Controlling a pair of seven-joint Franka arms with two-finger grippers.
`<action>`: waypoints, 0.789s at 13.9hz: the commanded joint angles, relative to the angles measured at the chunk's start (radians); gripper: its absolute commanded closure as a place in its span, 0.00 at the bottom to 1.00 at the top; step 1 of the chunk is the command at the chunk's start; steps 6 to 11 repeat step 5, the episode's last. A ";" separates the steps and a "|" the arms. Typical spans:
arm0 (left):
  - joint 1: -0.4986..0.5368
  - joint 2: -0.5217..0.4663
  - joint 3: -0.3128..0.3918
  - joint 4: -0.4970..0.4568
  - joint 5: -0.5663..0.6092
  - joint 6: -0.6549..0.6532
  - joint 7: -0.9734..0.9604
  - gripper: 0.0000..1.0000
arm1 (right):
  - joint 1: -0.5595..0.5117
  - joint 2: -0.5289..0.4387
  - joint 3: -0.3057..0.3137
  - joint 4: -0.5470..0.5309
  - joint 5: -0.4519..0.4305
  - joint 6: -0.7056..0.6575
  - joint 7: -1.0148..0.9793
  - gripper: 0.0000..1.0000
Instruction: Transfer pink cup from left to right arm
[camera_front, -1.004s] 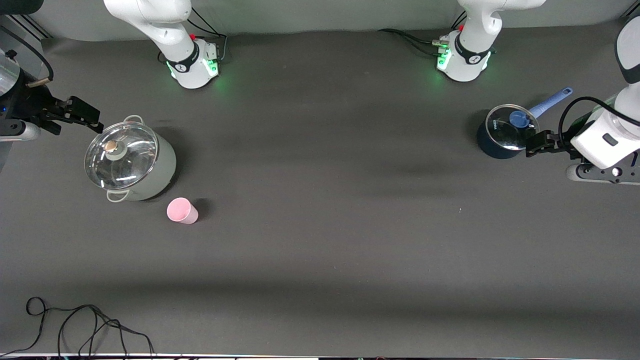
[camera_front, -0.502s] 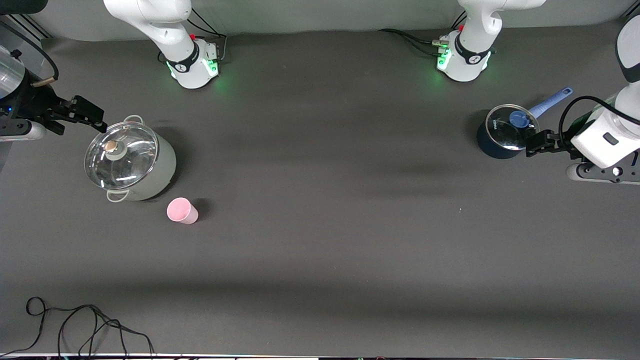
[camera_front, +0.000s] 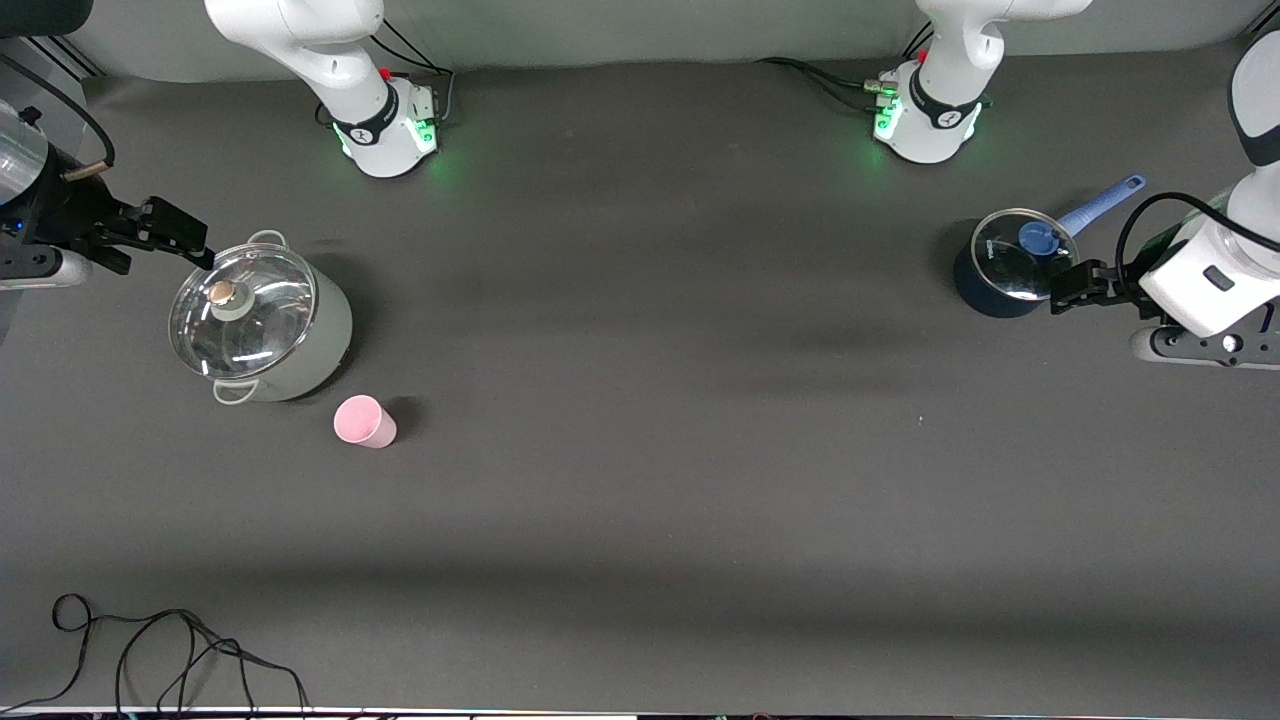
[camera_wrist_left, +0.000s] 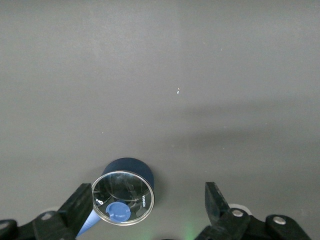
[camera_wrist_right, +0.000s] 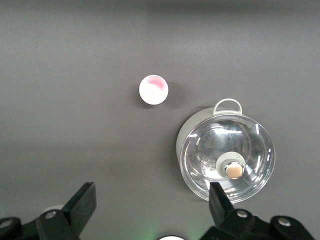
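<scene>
Pink cup (camera_front: 364, 421) stands on the table, well apart from both jaws.

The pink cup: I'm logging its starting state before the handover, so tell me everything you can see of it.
The pink cup is small, plain and pale pink, tapered, without a handle, and looks like plastic. It stands on the dark table, beside the lidded grey pot and nearer to the front camera, with a gap between them. In the right wrist view its upward face looks whitish. No pincer touches it.
</scene>
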 joint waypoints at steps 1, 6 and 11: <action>-0.017 -0.008 0.015 0.007 0.003 -0.002 0.007 0.00 | 0.018 0.016 -0.015 0.028 -0.001 0.002 0.018 0.00; -0.017 -0.008 0.015 0.009 0.003 0.006 0.007 0.00 | 0.018 0.016 -0.015 0.030 -0.003 0.000 0.017 0.00; -0.017 -0.008 0.015 0.009 0.003 0.006 0.007 0.00 | 0.018 0.016 -0.015 0.030 -0.003 0.000 0.017 0.00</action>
